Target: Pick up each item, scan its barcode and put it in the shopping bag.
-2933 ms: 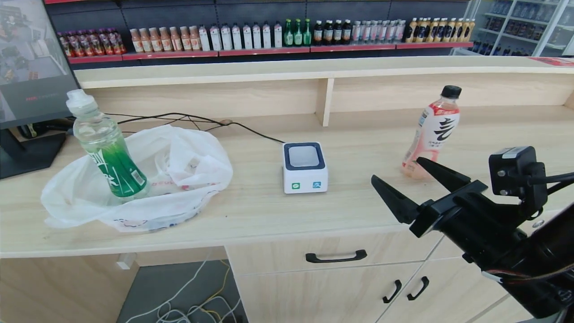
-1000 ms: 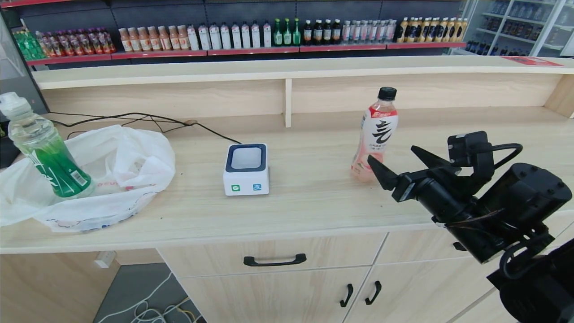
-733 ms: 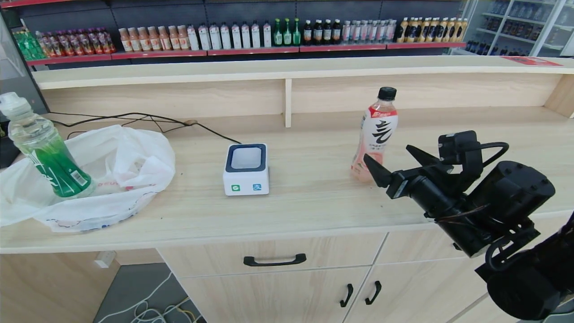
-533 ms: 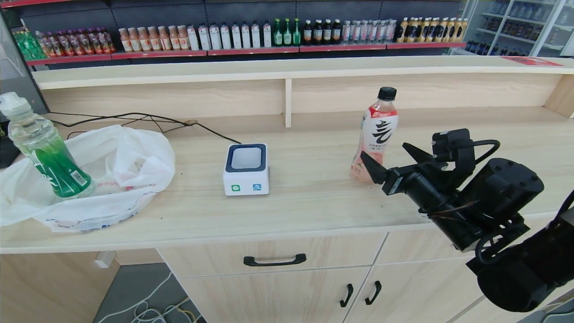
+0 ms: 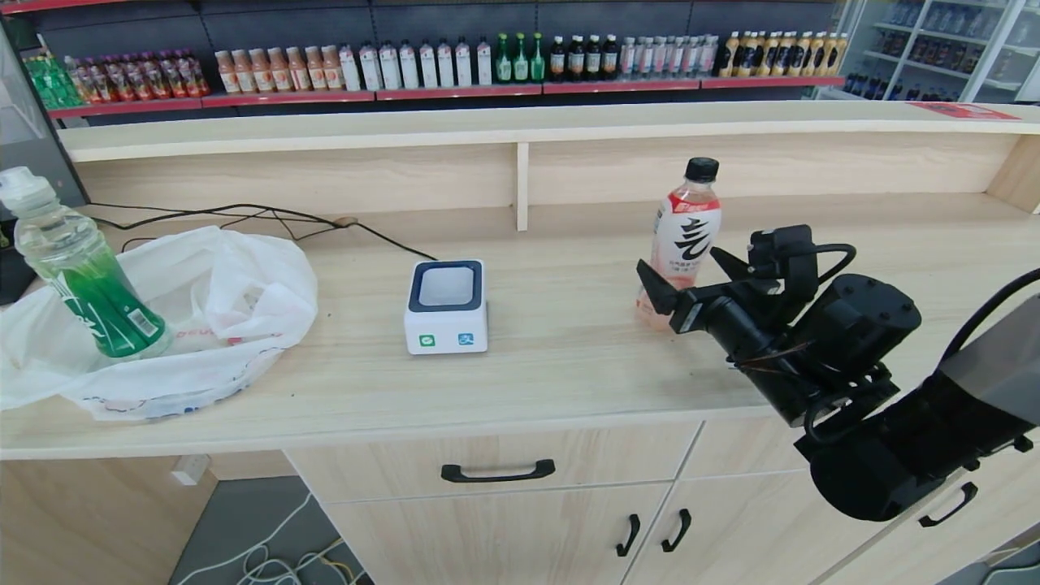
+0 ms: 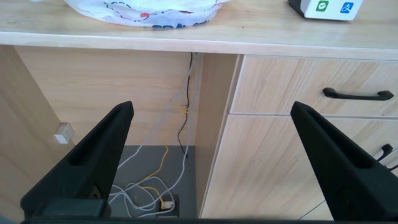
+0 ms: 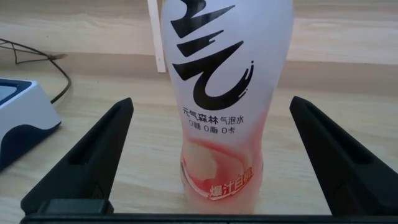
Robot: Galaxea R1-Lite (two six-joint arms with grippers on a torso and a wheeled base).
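A pink drink bottle (image 5: 682,231) with a black cap stands upright on the wooden counter, right of the middle. My right gripper (image 5: 678,260) is open at its lower half, one finger tip on each side and neither touching it. In the right wrist view the bottle (image 7: 224,93) stands centred between the fingers of the right gripper (image 7: 211,102). The white scanner (image 5: 447,305) sits mid-counter. A green bottle (image 5: 77,268) stands tilted in the white shopping bag (image 5: 219,325) at the left. My left gripper (image 6: 211,106) is open and holds nothing, in front of the counter edge, facing the cabinet front.
A black cable (image 5: 244,215) runs along the back of the counter to the scanner. A raised wooden shelf (image 5: 520,130) borders the counter's far side. Drawers with black handles (image 5: 497,471) sit under the counter. Stocked drink shelves (image 5: 455,65) stand behind.
The head camera turned right early on, shifting the scene left. Since then my right gripper has moved forward and left, its open fingers now flanking the pink bottle.
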